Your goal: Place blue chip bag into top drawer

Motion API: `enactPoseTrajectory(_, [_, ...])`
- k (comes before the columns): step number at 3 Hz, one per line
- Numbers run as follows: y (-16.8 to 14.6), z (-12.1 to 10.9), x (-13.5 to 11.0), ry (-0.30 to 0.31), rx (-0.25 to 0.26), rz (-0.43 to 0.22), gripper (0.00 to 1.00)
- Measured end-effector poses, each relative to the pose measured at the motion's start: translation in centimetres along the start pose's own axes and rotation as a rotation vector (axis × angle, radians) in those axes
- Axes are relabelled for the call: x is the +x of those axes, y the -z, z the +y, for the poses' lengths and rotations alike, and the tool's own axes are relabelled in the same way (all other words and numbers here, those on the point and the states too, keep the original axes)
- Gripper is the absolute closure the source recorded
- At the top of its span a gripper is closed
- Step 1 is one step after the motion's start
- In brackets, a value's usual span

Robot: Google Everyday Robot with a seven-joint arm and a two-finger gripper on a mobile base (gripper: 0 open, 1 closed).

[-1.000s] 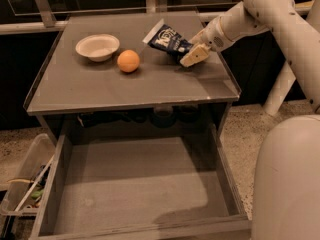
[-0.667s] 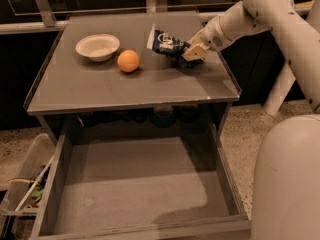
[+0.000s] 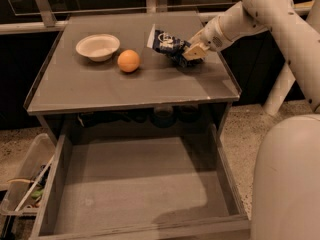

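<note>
Gripper [image 3: 192, 52], seen in the camera view, works at the rear right of the cabinet top [image 3: 125, 89], jaws pinching the right end of the blue chip bag [image 3: 166, 40]. Bag tilts w/ its white edge raised at left, apparently gripped for a lift. It lies just left of the fingertips, touching them, w/ the orange [image 3: 129, 61] near and the white bowl [image 3: 97, 46] further left. Top drawer [image 3: 135, 184] stands pulled out below & in front, likely ready to take the bag; clear bin [image 3: 20, 179] sits at its left.
</note>
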State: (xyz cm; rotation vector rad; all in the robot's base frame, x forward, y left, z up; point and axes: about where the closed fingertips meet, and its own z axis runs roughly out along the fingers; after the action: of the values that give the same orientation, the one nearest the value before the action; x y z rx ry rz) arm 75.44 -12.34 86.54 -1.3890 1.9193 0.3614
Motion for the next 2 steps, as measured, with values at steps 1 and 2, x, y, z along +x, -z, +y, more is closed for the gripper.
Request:
enactPoseTrajectory(1, [0.5,0.5,-0.4,0.013,0.006,-0.002,1.00])
enactPoseTrajectory(2, [2.5,2.2,-1.4,0.043,0.023,-0.029,1.00])
